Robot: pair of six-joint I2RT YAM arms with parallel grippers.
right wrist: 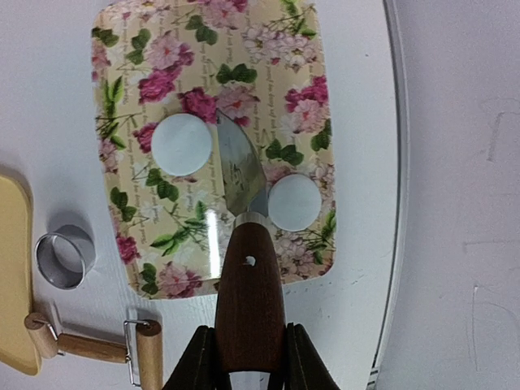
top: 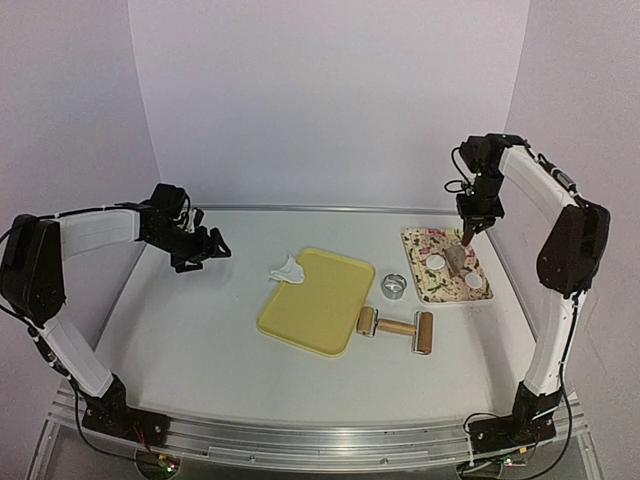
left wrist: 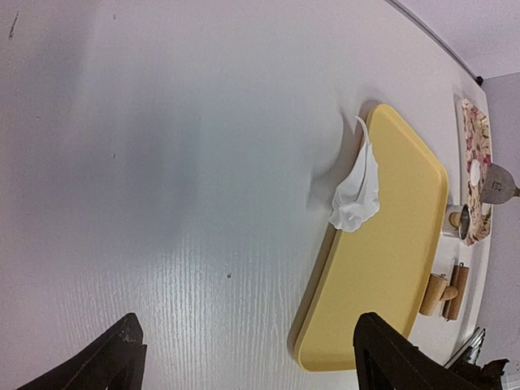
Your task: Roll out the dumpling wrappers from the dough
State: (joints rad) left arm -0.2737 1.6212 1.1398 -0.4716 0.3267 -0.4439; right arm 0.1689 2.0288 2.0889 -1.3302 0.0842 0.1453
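The left gripper (top: 204, 249) is held wide open above the table (top: 190, 330). Two dumpling wrappers (right wrist: 182, 144) are laid apart on the floral tray (right wrist: 130, 81). Between them, a wooden-handled spatula (right wrist: 249, 284) is clamped by the right gripper (right wrist: 248, 361).

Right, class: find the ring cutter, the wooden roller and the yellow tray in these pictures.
ring cutter (top: 394, 295), top view, front wall of its rim.
wooden roller (top: 397, 327), top view, middle of its handle.
yellow tray (top: 315, 300), top view, bare middle.
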